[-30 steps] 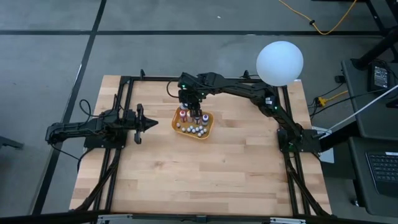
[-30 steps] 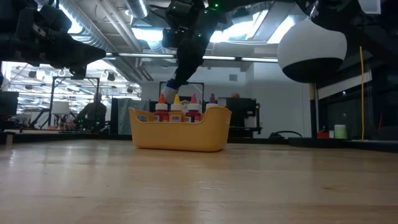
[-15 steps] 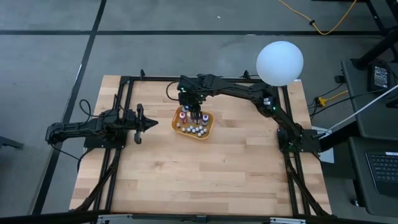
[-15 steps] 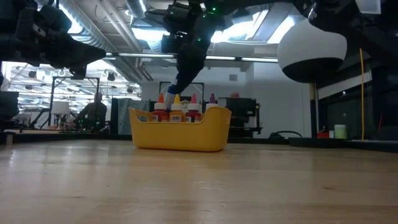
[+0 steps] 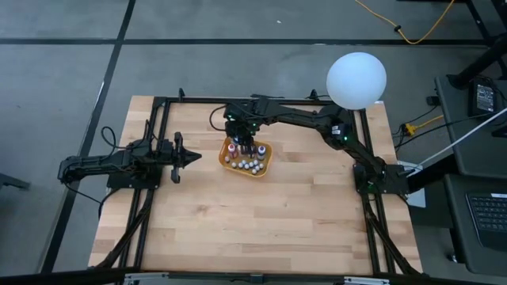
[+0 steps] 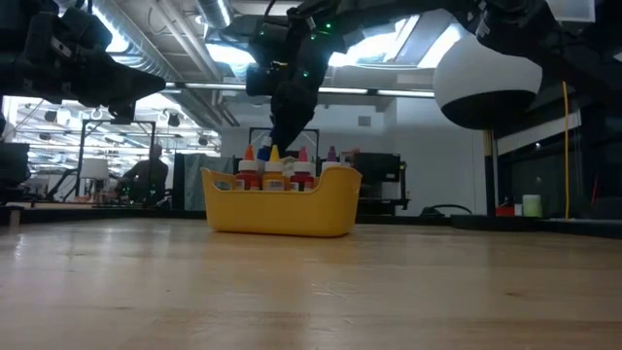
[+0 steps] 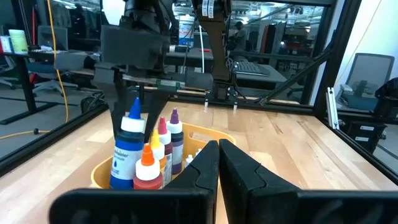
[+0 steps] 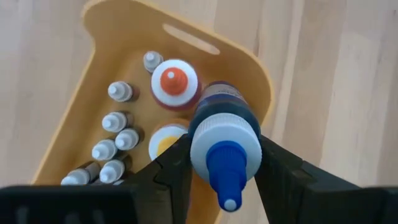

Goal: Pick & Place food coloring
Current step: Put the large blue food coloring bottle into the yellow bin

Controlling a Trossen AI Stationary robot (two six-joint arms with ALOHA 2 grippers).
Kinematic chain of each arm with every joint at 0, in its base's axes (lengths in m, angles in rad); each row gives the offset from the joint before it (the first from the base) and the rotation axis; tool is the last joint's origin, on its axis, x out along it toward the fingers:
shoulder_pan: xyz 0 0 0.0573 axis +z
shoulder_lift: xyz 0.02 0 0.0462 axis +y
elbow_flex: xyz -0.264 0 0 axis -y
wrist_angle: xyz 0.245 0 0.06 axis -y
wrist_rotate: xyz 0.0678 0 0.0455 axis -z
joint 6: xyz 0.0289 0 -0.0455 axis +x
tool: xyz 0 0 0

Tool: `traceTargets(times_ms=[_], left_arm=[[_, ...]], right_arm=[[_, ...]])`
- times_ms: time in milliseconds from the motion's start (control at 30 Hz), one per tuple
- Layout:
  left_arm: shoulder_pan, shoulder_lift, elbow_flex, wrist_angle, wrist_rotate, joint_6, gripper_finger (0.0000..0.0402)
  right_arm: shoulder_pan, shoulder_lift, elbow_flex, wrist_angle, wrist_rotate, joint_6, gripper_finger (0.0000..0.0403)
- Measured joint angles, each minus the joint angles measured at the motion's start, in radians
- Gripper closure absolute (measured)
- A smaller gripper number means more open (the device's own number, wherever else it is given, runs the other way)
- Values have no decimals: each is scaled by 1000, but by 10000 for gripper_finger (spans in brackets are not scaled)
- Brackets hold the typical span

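Currently the blue-capped food coloring bottle (image 8: 224, 142) is clamped upright between the right gripper (image 8: 222, 163) fingers, directly above the orange plastic tray (image 8: 261, 87), presumably for clearance; left gripper (image 7: 218, 163) fingers are closed empty.

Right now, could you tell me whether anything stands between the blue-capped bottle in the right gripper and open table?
The right gripper holds the blue-capped bottle above the orange tray; nothing visible stands in its way.

tray (image 5: 267, 161): packed with bottles (image 8: 118, 138) | near corner maybe free | table (image 5: 253, 229) around: open
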State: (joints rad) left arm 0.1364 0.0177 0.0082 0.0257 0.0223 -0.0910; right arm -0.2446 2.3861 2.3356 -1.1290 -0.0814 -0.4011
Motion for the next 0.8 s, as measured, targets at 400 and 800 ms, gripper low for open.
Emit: traceTargets(times_ms=[400,800], left_arm=[[0,0,0,0,0,0,393],[0,0,0,0,0,0,391]], right_arm=[[-32,3,0,4,-10,-4,253],[-36,3,0,3,-22,-4,253]])
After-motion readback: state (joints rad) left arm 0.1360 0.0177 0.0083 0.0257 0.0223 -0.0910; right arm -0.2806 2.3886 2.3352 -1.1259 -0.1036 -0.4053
